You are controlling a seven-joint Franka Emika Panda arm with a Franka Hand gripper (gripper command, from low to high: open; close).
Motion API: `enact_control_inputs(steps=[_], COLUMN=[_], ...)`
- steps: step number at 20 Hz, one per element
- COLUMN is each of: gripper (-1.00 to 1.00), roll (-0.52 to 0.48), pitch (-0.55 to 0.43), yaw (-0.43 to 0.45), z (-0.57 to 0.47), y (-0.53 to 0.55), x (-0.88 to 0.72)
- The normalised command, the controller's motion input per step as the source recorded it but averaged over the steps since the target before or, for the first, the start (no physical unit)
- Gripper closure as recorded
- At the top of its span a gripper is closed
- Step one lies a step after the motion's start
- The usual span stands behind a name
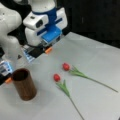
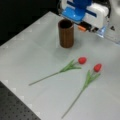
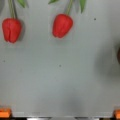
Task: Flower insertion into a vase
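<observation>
In a front view, the hand (image 1: 47, 48) is hovering above the desk (image 1: 95, 57) near the top left, holding nothing. The vase (image 1: 24, 84) is standing upright at lower left, empty. Two red tulips (image 1: 65, 67) (image 1: 57, 77) are lying flat side by side, well apart from the vase.

In a front view, the vase (image 2: 66, 33) is standing just below the hand (image 2: 85, 26); both tulips (image 2: 82, 60) (image 2: 97, 67) are lying on the desk (image 2: 30, 50), stems trailing toward the bottom left.

In the wrist view, orange fingertips (image 3: 5, 113) are sitting at the bottom corners, spread wide. Two blooms (image 3: 11, 30) (image 3: 62, 25) are showing at the top.
</observation>
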Motion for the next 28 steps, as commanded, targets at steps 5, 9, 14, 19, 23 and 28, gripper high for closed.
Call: enact_control_inputs(steps=[5,9,14,19,23,28], gripper=[-1.0,-1.0,-1.0,-1.0,-1.0,-1.0], roll=[0.086,0.14,0.081,-0.061,-0.008,-0.004], pitch=[0.128,0.093,0.126,0.209,0.226,0.166], yaw=[0.32,0.375,0.344,0.23,0.078,0.032], z=[-0.02,-0.01,-0.04,-0.08,0.13,0.06], y=[-0.06,-0.13,-0.23,-0.27,-0.2,-0.2], x=[0.09,0.32,0.62,0.87,0.64,0.49])
